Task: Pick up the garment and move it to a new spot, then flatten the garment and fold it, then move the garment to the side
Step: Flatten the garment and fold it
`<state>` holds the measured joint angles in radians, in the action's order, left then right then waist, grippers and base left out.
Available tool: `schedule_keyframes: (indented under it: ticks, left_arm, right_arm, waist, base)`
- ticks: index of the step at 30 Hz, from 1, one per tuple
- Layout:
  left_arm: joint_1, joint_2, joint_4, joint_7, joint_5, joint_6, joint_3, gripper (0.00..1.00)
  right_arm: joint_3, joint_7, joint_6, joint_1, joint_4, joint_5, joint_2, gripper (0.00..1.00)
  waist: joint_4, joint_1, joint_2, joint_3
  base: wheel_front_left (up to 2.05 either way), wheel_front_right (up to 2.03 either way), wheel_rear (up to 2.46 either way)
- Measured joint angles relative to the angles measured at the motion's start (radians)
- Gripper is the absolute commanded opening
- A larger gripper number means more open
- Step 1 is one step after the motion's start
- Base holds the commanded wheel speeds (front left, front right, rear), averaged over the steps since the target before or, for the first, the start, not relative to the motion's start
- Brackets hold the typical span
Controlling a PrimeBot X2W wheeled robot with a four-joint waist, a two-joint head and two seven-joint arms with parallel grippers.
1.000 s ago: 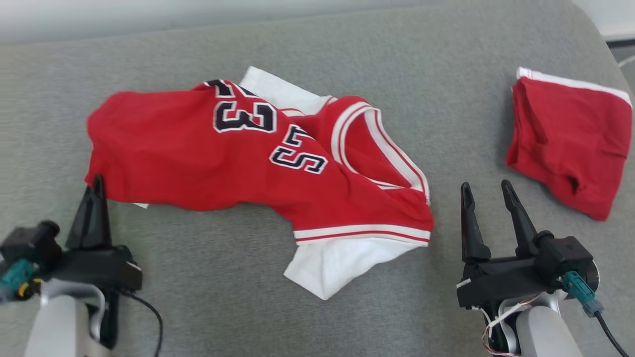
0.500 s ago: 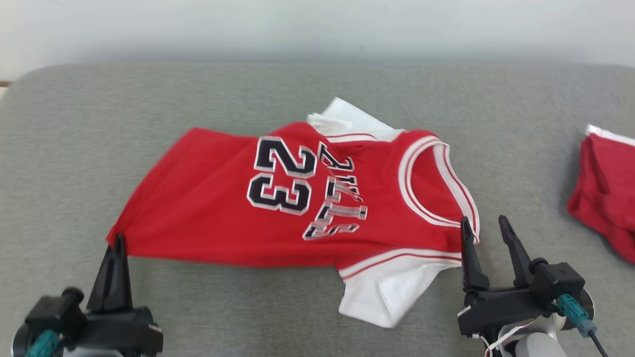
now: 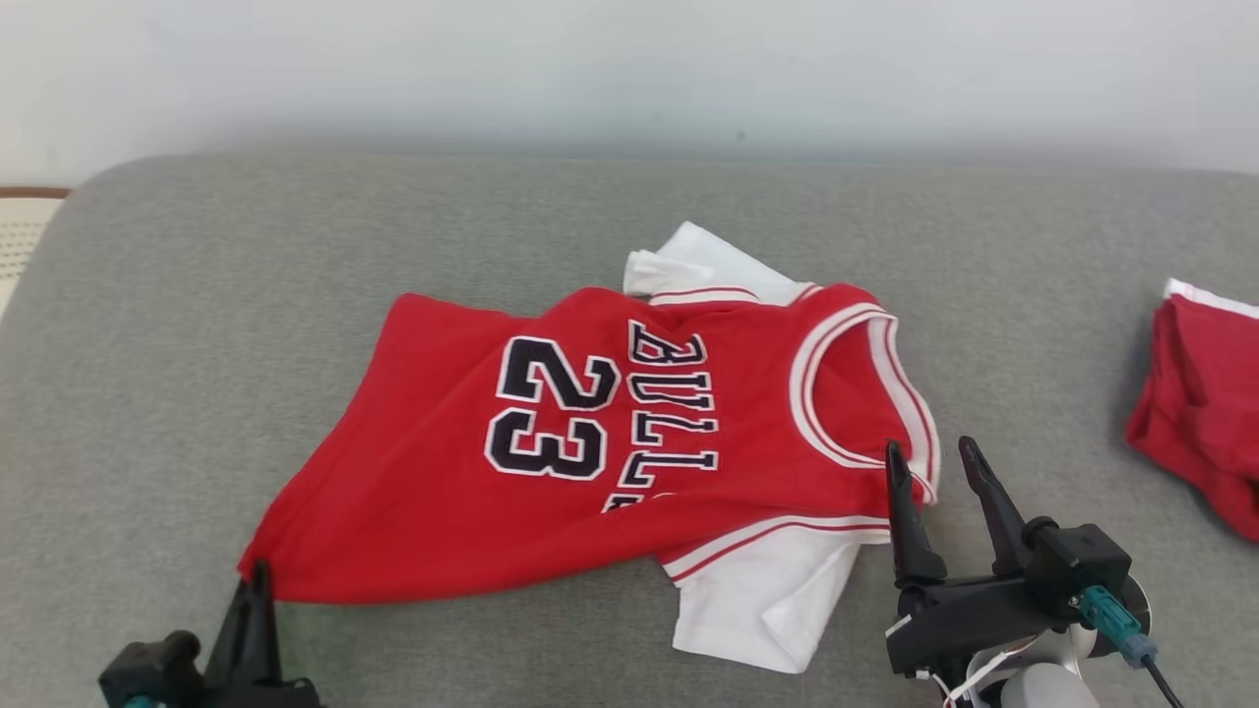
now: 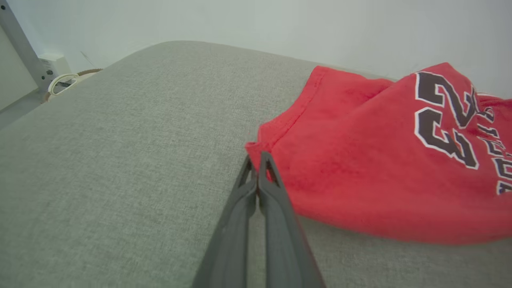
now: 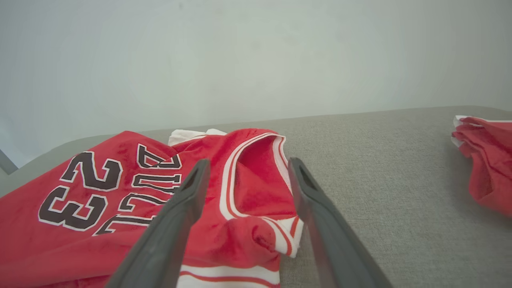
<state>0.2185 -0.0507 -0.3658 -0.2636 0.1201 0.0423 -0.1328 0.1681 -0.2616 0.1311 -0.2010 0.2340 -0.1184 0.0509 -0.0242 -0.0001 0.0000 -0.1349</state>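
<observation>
The left tool [image 3: 260,575] is pinching the hem corner of the red basketball jersey [image 3: 590,442], which is lying across the grey fabric tabletop [image 3: 197,295]. The right tool [image 3: 929,447] is hovering spread wide at its white-trimmed neckline. Crumpled red shorts [image 3: 1200,423] are lying well apart.

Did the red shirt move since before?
Yes. Against the shorts, the shirt stretched out: its corner in the left pincer came nearer the robot.
</observation>
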Motion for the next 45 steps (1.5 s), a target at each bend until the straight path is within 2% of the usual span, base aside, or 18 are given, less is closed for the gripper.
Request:
schedule_keyframes:
  ticks: [1, 2, 5, 11, 19, 24, 28, 36, 45]
  left_arm:
    - [0.011, 0.001, -0.024, 0.0, 0.002, -0.003, -0.012, 0.53]
    - [0.021, 0.0, -0.039, 0.0, 0.001, -0.01, -0.022, 1.0]
    - [0.055, 0.0, -0.06, 0.0, -0.001, -0.035, -0.053, 1.0]
    - [0.039, 0.0, 0.003, 0.0, -0.034, -0.036, -0.055, 1.0]
    - [-0.022, 0.001, 0.046, 0.0, 0.009, -0.04, 0.025, 1.0]
    - [-0.036, 0.0, 0.047, 0.0, 0.031, -0.045, 0.054, 1.0]
    - [-0.035, 0.0, 0.035, 0.0, 0.057, -0.044, 0.071, 1.0]
    - [-0.032, 0.0, 0.044, 0.0, 0.081, -0.045, 0.089, 1.0]
    - [-0.013, 0.0, 0.063, 0.0, 0.083, -0.045, 0.105, 1.0]
  right_arm:
    - [0.001, 0.0, 0.0, -0.002, 0.001, 0.0, 0.0, 1.0]
    - [0.003, 0.0, 0.0, -0.006, 0.003, 0.0, 0.0, 1.0]
    - [0.004, 0.0, 0.0, -0.015, 0.003, 0.001, 0.001, 1.0]
    - [0.006, 0.0, 0.0, -0.005, 0.011, 0.002, 0.001, 1.0]
    - [0.055, 0.0, 0.0, -0.023, 0.079, -0.006, 0.037, 1.0]
    - [0.079, 0.0, 0.0, -0.128, 0.19, -0.029, 0.082, 1.0]
    - [0.088, 0.03, 0.0, -0.255, 0.346, -0.055, 0.116, 1.0]
    - [0.074, 0.067, 0.0, -0.377, 0.552, -0.094, 0.129, 1.0]
    - [0.013, 0.033, 0.0, -0.451, 0.701, -0.052, 0.131, 1.0]
  waist:
    - [0.008, -0.0001, 0.0, -0.003]
    - [0.016, 0.0, 0.0, -0.007]
    - [0.038, 0.0001, 0.0, -0.018]
    - [0.052, 0.0, 0.0, -0.007]
    - [-0.005, 0.0, 0.0, 0.02]
    - [-0.059, 0.0001, 0.0, 0.023]
    - [-0.114, 0.0, 0.0, 0.017]
    - [-0.179, 0.0001, 0.0, -0.009]
    - [-0.212, 0.0002, 0.0001, -0.051]
  base:
    - [0.0, 0.0, 0.0]
    - [0.0, 0.0, 0.0]
    - [0.0, 0.0, 0.0]
    - [0.0, 0.0, 0.0]
    - [0.0, 0.0, 0.0]
    - [0.0, 0.0, 0.0]
    - [0.0, 0.0, 0.0]
    - [0.0, 0.0, 0.0]
    - [0.0, 0.0, 0.0]
